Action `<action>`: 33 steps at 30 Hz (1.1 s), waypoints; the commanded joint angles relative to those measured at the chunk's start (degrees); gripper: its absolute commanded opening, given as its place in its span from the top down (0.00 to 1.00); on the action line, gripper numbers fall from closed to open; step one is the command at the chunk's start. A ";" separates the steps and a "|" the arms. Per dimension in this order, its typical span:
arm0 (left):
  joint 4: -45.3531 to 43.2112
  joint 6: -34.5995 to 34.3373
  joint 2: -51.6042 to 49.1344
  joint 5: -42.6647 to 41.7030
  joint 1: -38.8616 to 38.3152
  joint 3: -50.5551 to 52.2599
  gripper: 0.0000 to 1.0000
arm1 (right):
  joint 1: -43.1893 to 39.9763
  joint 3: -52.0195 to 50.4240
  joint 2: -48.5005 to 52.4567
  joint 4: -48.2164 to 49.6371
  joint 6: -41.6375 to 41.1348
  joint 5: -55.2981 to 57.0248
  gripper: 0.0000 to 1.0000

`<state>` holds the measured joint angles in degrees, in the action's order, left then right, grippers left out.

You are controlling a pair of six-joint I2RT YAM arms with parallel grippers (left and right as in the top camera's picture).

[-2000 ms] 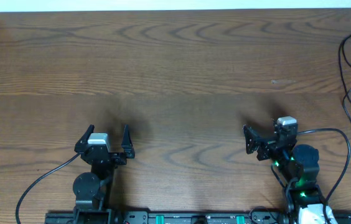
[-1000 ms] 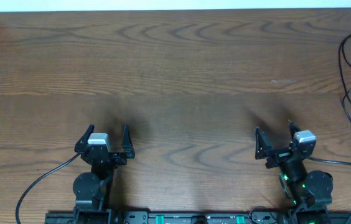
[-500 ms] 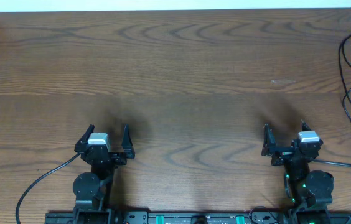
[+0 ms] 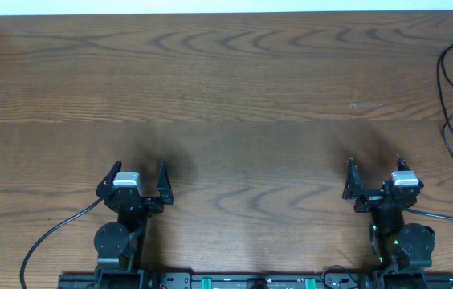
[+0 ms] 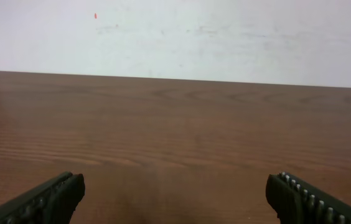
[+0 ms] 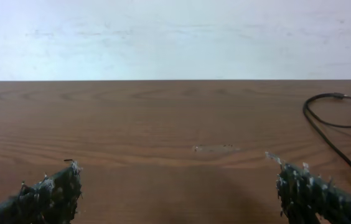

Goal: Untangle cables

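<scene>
Left gripper (image 4: 139, 168): jaws spread wide, gripping nothing, above the near left of the table (image 4: 226, 96).
Right gripper (image 4: 375, 164): jaws equally wide, nothing between them, at the near right.
Cables (image 4: 440, 68): thin black strands loop along the table's right edge, partly out of frame, well apart from both grippers.

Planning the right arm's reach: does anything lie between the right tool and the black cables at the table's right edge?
Nothing visible does. Only bare wooden table lies between the open right tool and the black cables, in both overhead and right wrist views.
</scene>
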<state>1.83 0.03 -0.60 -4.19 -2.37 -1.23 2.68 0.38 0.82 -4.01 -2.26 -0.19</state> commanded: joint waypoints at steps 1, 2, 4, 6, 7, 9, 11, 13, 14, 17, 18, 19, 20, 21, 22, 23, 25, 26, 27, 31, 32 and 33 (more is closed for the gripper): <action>1.95 0.15 0.33 -1.18 -0.17 1.01 0.02 | -0.66 -0.11 -0.55 -0.24 2.89 0.68 0.01; 1.95 0.15 0.33 -1.18 -0.17 1.01 0.02 | -0.66 -0.11 -0.55 -0.24 4.39 0.68 0.01; 1.92 0.15 0.33 -1.18 -0.17 1.01 0.02 | -0.66 -0.11 -0.55 -0.24 6.86 0.68 0.01; 1.95 0.15 0.33 -1.18 -0.17 1.01 0.02 | -0.66 -0.11 -0.55 -0.26 8.24 0.68 0.01; 1.92 0.15 0.33 -1.18 -0.17 1.01 0.02 | -0.66 -0.11 -0.55 -0.26 8.70 0.68 0.01; 1.95 0.15 0.33 -1.18 -0.17 1.01 0.02 | -0.66 -0.11 -0.55 -0.26 8.76 0.68 0.01; 1.95 0.15 0.33 -1.18 -0.17 1.01 0.02 | -0.66 -0.11 -0.55 -0.26 8.74 0.68 0.01; 1.92 0.15 0.33 -1.18 -0.17 1.01 0.02 | -0.66 -0.11 -0.55 -0.24 8.79 0.72 0.01; 1.92 0.15 0.33 -1.18 -0.17 1.01 0.02 | -0.68 -0.11 -0.55 -0.22 8.79 0.70 0.01; 1.95 0.15 0.33 -1.18 -0.17 1.01 0.02 | -0.66 -0.11 -0.55 -0.15 8.74 0.68 0.01; 1.92 0.15 0.33 -1.18 -0.17 1.01 0.02 | -0.66 -0.11 -0.55 -0.13 8.74 0.68 0.01; 1.95 0.15 0.33 -1.18 -0.17 1.01 0.02 | -0.66 -0.11 -0.55 -0.15 8.74 0.68 0.01; 1.92 0.15 0.33 -1.18 -0.17 1.01 0.02 | -0.66 -0.11 -0.55 -0.13 8.74 0.68 0.01; 1.95 0.15 0.33 -1.18 -0.17 1.01 0.02 | -0.68 -0.11 -0.55 -0.15 8.74 0.68 0.01; 1.92 0.15 0.33 -1.16 -0.17 1.01 0.02 | -0.68 -0.11 -0.55 -0.15 8.74 0.68 0.01; 1.92 0.15 0.33 -1.18 -0.17 1.01 0.02 | -0.72 -0.11 -0.55 -0.15 8.74 0.68 0.01; 1.92 0.15 0.33 -1.18 -0.17 1.01 0.02 | -1.20 -0.11 -0.55 -0.15 8.74 0.68 0.01; 1.92 0.15 0.33 -1.18 -0.17 1.01 0.02 | -1.64 -0.11 -0.55 -0.15 8.74 0.68 0.01; 1.92 0.15 0.33 -1.18 -0.17 1.01 0.02 | -1.95 -0.11 -0.55 -0.15 8.74 0.68 0.01; 1.95 0.15 0.33 -1.18 -0.17 1.01 0.02 | -3.50 -0.11 -0.55 -0.15 8.74 0.68 0.01; 1.95 0.15 0.33 -1.18 -0.17 1.01 0.02 | -3.69 -0.11 -0.55 -0.15 8.74 0.68 0.01; 1.92 0.15 0.33 -1.18 -0.17 1.01 0.02 | -3.72 -0.11 -0.55 -0.15 8.74 0.68 0.01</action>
<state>1.83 0.03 -0.60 -4.19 -2.37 -1.23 -0.27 0.38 0.82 -4.01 5.67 -0.16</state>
